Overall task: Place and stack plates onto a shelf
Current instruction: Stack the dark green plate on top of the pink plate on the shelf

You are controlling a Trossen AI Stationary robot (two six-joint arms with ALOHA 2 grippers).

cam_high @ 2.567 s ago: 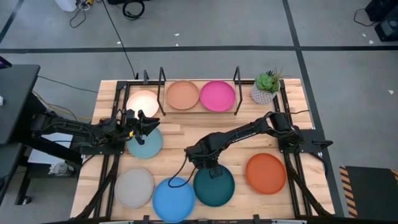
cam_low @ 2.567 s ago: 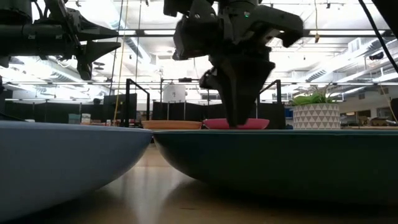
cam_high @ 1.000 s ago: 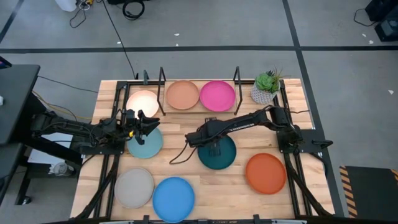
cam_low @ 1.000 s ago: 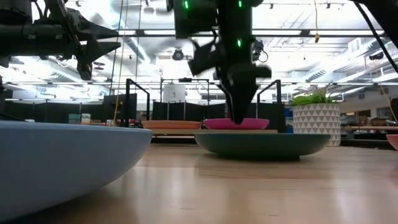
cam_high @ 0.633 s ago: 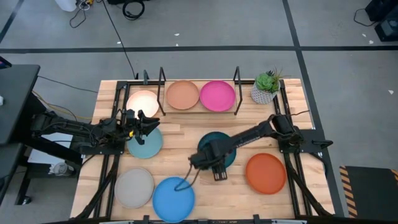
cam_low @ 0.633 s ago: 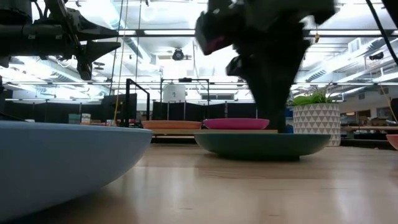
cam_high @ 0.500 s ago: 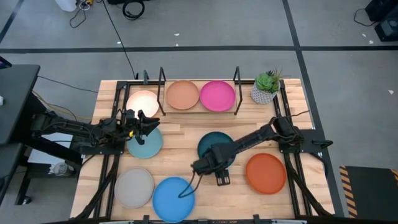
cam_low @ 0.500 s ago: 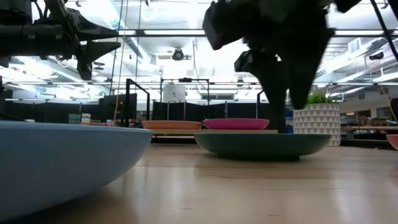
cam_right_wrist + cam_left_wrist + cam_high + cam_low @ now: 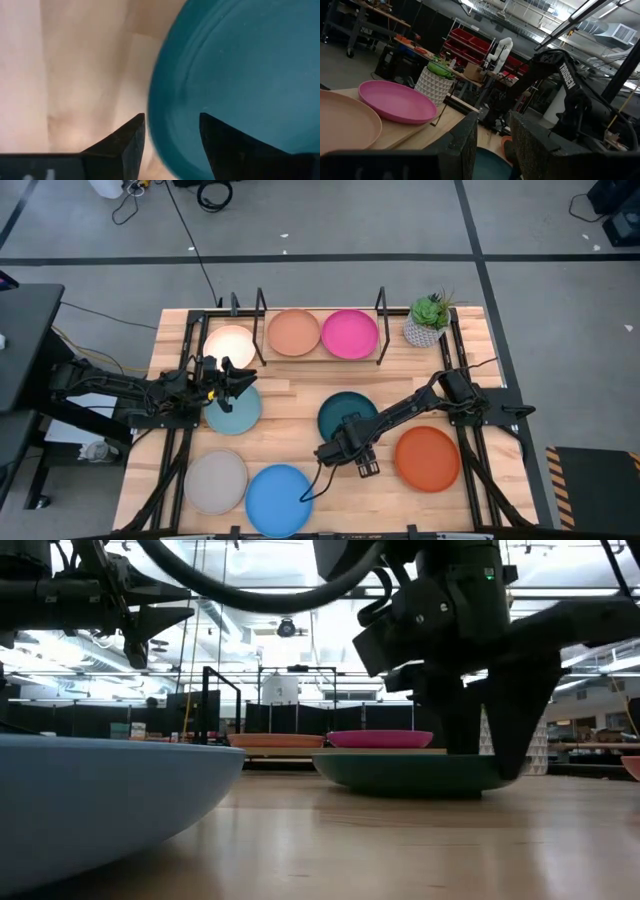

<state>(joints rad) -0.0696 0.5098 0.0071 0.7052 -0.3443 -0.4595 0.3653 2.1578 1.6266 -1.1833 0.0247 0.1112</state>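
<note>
My right gripper (image 9: pixel 362 466) hangs open, fingers pointing down, at the near rim of the teal plate (image 9: pixel 347 417). In the right wrist view that rim (image 9: pixel 156 120) runs between the two fingers. The teal plate lies flat on the table. On the shelf (image 9: pixel 320 358) lie the peach plate (image 9: pixel 293 332) and the magenta plate (image 9: pixel 349 333). My left gripper (image 9: pixel 234 378) waits open above the pale blue plate (image 9: pixel 232 410), close to the cream plate (image 9: pixel 229 343). The orange (image 9: pixel 427 458), bright blue (image 9: pixel 279 495) and grey-beige (image 9: pixel 215 482) plates lie along the near side.
A small potted plant (image 9: pixel 428 320) stands at the shelf's right end. Black upright rods (image 9: pixel 381 302) frame the shelf. Bare wood shows between the teal plate and the pale blue plate. In the low view the bright blue plate (image 9: pixel 100 800) fills the near left.
My right gripper has shifted a little to the right, turning as it went, and now stands at the teal plate's near rim. Its fingers have opened. The teal plate has moved from the near side to the middle of the table.
</note>
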